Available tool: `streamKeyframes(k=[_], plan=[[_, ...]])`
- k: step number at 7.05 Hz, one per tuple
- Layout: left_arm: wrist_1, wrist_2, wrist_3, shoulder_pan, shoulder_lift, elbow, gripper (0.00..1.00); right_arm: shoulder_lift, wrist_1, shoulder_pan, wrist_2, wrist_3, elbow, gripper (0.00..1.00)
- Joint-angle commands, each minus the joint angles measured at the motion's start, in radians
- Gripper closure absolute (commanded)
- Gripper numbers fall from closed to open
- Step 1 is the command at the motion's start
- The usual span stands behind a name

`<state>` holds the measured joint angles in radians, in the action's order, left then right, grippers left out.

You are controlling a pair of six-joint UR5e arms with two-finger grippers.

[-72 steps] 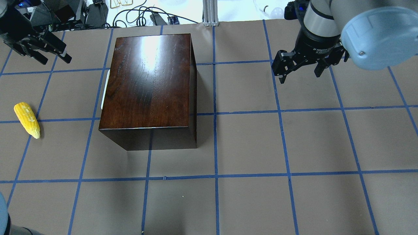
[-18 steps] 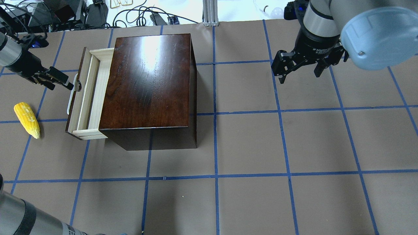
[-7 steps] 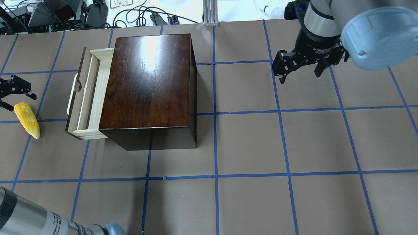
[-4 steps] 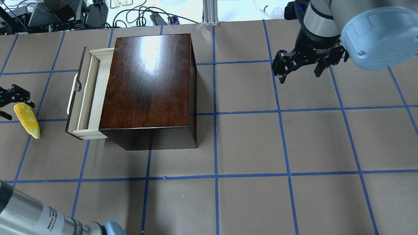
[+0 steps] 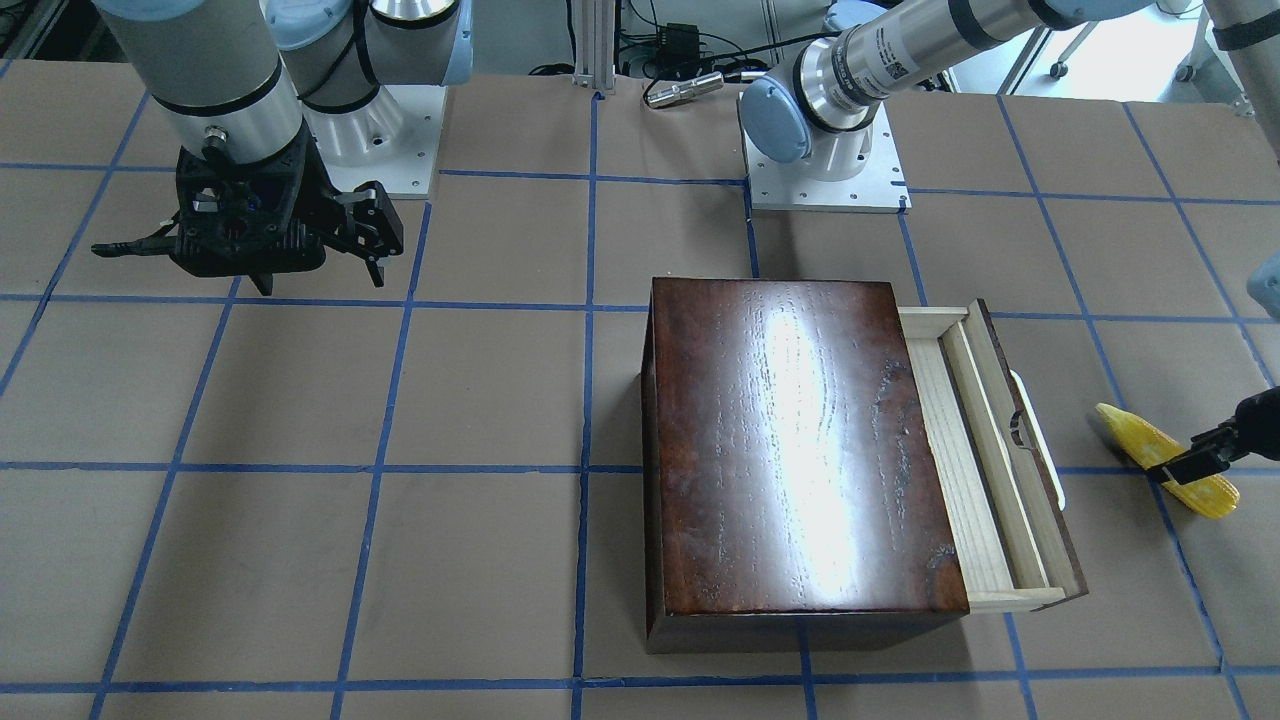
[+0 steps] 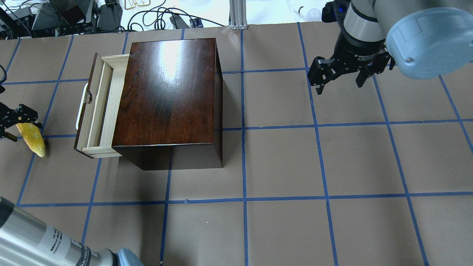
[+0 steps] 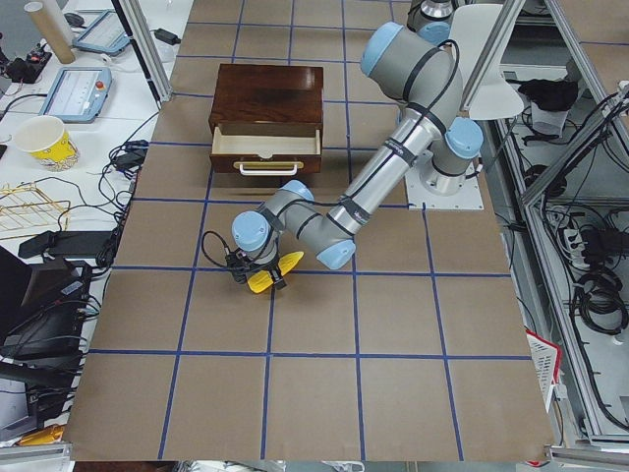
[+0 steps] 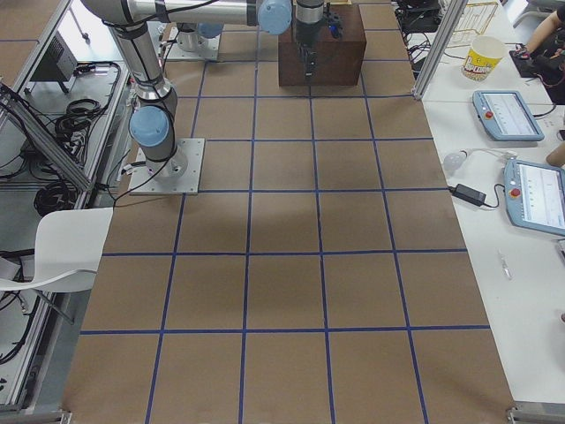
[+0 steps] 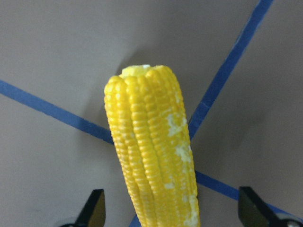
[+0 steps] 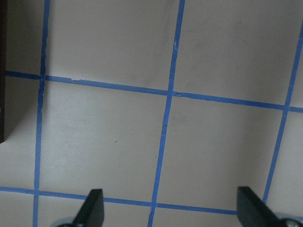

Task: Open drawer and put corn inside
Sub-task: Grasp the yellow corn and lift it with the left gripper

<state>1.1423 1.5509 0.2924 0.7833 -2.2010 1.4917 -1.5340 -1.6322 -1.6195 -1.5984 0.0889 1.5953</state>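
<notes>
The yellow corn [image 6: 34, 141] lies on the table to the left of the dark-brown box [image 6: 170, 92]. The drawer [image 6: 97, 107] stands partly pulled out toward the corn, its pale-wood tray bare and its white handle [image 6: 82, 107] facing left. My left gripper [image 6: 19, 125] is open and low over the corn's thick end. In the left wrist view its fingers [image 9: 94, 210] stand on either side of the corn [image 9: 151, 151] with gaps to it. My right gripper [image 6: 338, 79] is open and empty, above the table's far right.
Cables and equipment [image 6: 74, 14] lie beyond the table's far edge, with an aluminium post [image 6: 238, 14] at the back middle. Blue tape lines grid the brown table. In the front-facing view the corn [image 5: 1165, 460] lies right of the drawer [image 5: 990, 440].
My left gripper has let go of the handle, leaving the drawer partly open. In the last second it has moved onto the corn's thick end. The right arm has not moved.
</notes>
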Motion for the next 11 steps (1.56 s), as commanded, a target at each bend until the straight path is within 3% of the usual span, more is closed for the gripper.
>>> streamKeyframes(k=[1,2,3,7,9,11], plan=[[-0.05,0.001,0.002,-0.001,-0.026,-0.005,0.28,0.0,0.0,0.001,0.0,0.0,0.0,0.0],[-0.043,0.039,0.002,-0.001,-0.028,-0.011,0.82,0.0,0.0,-0.002,0.0,0.0,0.0,0.0],[-0.041,0.052,0.004,-0.001,-0.028,-0.014,1.0,0.0,0.0,0.001,0.0,0.0,0.0,0.0],[0.009,0.103,0.06,0.057,0.052,-0.028,1.0,0.0,0.0,-0.002,0.0,0.0,0.0,0.0],[0.182,0.107,0.065,0.117,0.148,-0.065,1.0,0.0,0.0,-0.002,0.0,0.0,0.0,0.0],[0.336,0.148,0.152,0.193,0.239,-0.175,1.0,0.0,0.0,-0.002,0.0,0.0,0.0,0.0]])
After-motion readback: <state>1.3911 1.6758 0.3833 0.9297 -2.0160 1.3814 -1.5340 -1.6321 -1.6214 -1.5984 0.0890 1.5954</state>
